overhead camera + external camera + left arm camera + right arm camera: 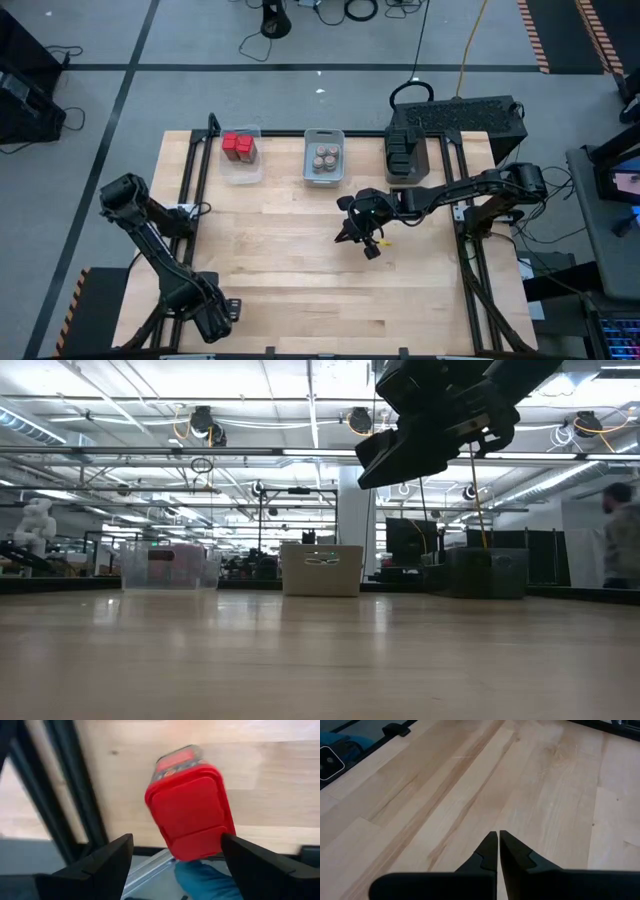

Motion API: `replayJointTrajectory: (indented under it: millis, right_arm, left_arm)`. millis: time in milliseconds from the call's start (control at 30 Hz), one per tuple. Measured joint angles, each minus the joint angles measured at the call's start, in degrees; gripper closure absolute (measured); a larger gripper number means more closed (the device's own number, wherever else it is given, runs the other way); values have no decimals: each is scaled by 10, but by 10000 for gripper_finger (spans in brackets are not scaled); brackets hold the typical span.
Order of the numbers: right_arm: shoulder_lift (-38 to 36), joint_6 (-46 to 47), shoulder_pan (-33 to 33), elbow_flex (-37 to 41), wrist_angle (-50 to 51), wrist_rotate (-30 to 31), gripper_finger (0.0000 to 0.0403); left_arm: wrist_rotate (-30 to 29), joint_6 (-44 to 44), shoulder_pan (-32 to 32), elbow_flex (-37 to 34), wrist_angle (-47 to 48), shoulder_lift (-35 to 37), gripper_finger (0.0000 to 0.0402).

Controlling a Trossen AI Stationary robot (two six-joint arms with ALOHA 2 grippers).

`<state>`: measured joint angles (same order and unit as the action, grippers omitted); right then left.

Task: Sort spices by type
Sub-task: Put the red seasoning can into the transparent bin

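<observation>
A red boxy spice block (190, 805) shows in the left wrist view between the open fingers of my left gripper (177, 840), with a blue-gloved hand (202, 879) just below it. My left gripper (215, 318) is at the table's near left corner. My right gripper (360, 238) hovers shut and empty over the table's middle, well above the wood (400, 455) (498, 836). Red blocks (239, 147) lie in a clear bin, round brown-topped jars (324, 157) in a grey bin, and dark blocks (405, 155) in a dark bin. My left gripper has its open fingers on either side of the red block's lower end (200, 847). One finger (235, 847) lies close beside the block's corner; I cannot tell whether it touches. The block is tilted, and the gloved hand is under it.
The three bins stand in a row along the far edge: clear (170, 565), grey (322, 570), dark (487, 573). Black frame rails (75, 795) run beside the table near my left gripper. A person (625, 540) stands beyond the table's right side. Bare wood spreads around my right gripper.
</observation>
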<state>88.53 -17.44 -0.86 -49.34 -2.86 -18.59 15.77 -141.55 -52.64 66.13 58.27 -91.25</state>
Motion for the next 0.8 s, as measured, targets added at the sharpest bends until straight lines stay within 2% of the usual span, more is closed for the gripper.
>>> replayJointTrajectory:
  millis: [133, 467, 800]
  right_arm:
    - [0, 0, 0, 0, 0, 0, 403]
    - [0, 2, 0, 0, -1, 0, 403]
    - [0, 2, 0, 0, -1, 0, 403]
  left_arm:
    - [-34, 8, 0, 0, 8, 9, 93]
    - [-33, 12, 0, -1, 13, 11, 93]
    - [-60, 157, 0, -1, 24, 12, 93]
